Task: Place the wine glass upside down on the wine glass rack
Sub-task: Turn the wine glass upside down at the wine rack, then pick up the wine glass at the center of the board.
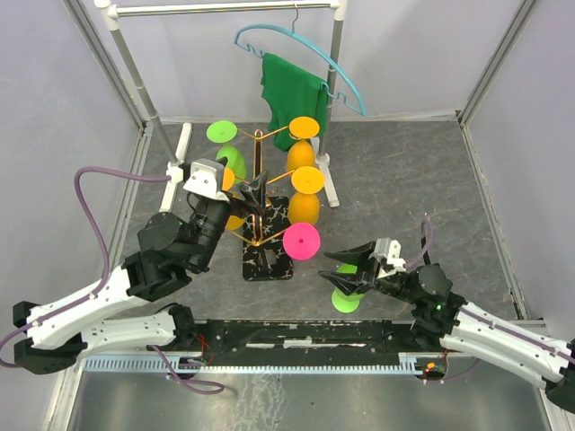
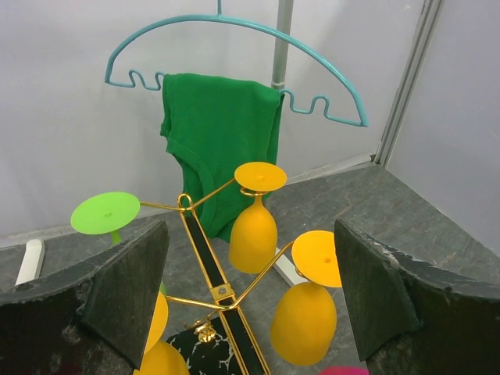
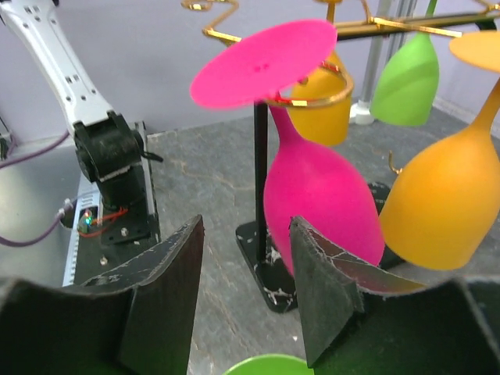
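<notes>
The gold wine glass rack (image 1: pixel 259 171) stands on its black marbled base (image 1: pixel 274 260). Green, orange and pink glasses hang on it upside down. In the right wrist view the pink glass (image 3: pixel 316 187) hangs straight ahead. My right gripper (image 1: pixel 325 266) is right of the base, and its jaws (image 3: pixel 246 226) are apart with only floor between the tips. A green wine glass (image 1: pixel 344 300) sits just beneath it, and its rim shows low in the right wrist view (image 3: pixel 269 366). My left gripper (image 1: pixel 253 196) is open and empty at the rack's left side, facing the orange glasses (image 2: pixel 252 234).
A white clothes rail (image 1: pixel 225 7) stands behind the rack. On it hang a teal hanger (image 1: pixel 301 49) and a green cloth (image 1: pixel 292 94). The rail's white feet (image 1: pixel 182 148) lie on the grey floor. A black rail (image 1: pixel 296 337) runs along the near edge.
</notes>
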